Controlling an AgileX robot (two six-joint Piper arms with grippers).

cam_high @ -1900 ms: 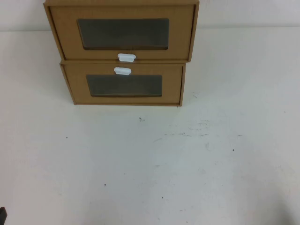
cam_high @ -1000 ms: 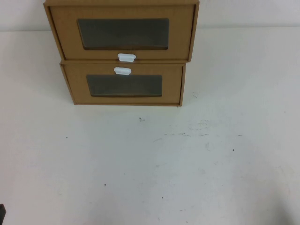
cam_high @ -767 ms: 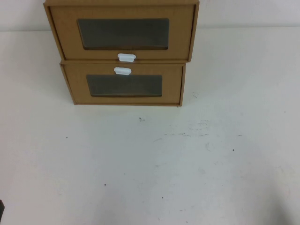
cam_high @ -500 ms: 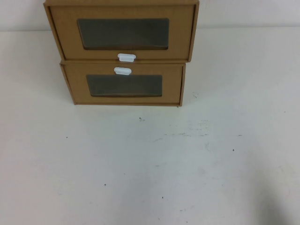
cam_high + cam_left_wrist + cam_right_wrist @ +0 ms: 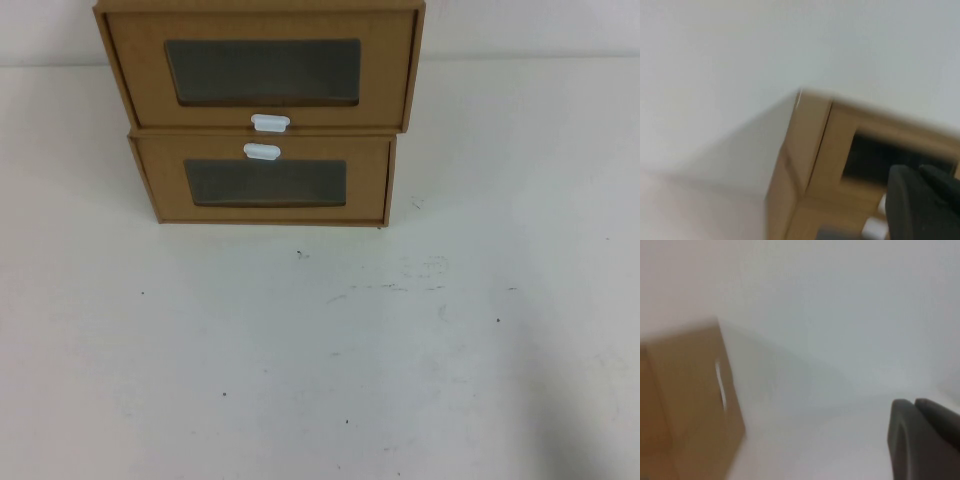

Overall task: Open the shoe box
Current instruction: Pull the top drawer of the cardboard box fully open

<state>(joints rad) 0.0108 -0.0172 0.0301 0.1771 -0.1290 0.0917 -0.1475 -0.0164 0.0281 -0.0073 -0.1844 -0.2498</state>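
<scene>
Two shut shoe boxes [image 5: 262, 180] sit stacked at the worktop's [image 5: 320, 380] far edge; left gripper [image 5: 920, 172] and right gripper [image 5: 915, 404], closed and empty, hang by the near edge; tugging a tab [image 5: 262, 152] could drag the light stack

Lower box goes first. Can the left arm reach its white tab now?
Likely yes: the white plastic tab on the lower brown cardboard shoe box has only white table before it. Left hand points at the box's corner; right hand, shut, hangs apart.
</scene>
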